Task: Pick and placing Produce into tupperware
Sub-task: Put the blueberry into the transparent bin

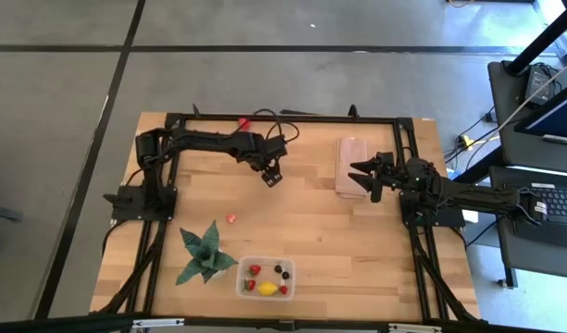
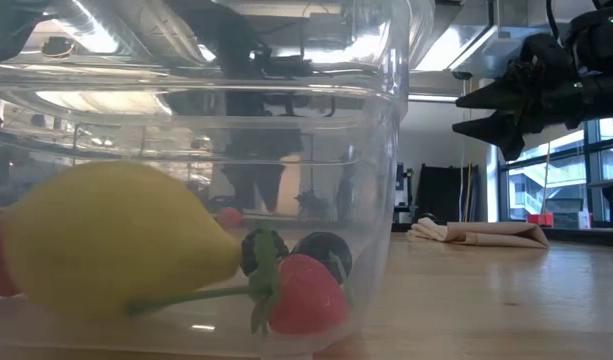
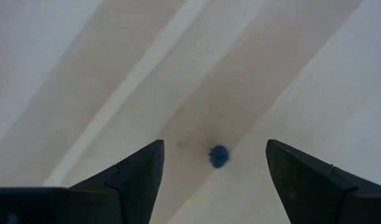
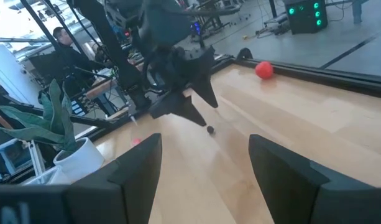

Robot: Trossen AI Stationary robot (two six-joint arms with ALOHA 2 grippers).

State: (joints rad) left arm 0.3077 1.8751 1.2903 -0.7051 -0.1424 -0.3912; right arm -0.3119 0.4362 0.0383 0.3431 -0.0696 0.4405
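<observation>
The clear tupperware stands near the table's near edge. It holds a yellow lemon piece, a strawberry and dark berries. One dark berry lies on the bare wood. My left gripper hangs open above it, pointing down, a finger on either side and clear of it; the high view shows this gripper mid-table. A small red piece lies on the wood, and a rounder red one sits at the far edge. My right gripper waits open by the cloth.
A green spiky plant stands left of the tupperware. A folded beige cloth lies toward the far right, beside my right gripper. A black frame borders the table. People show in the room beyond, in the right wrist view.
</observation>
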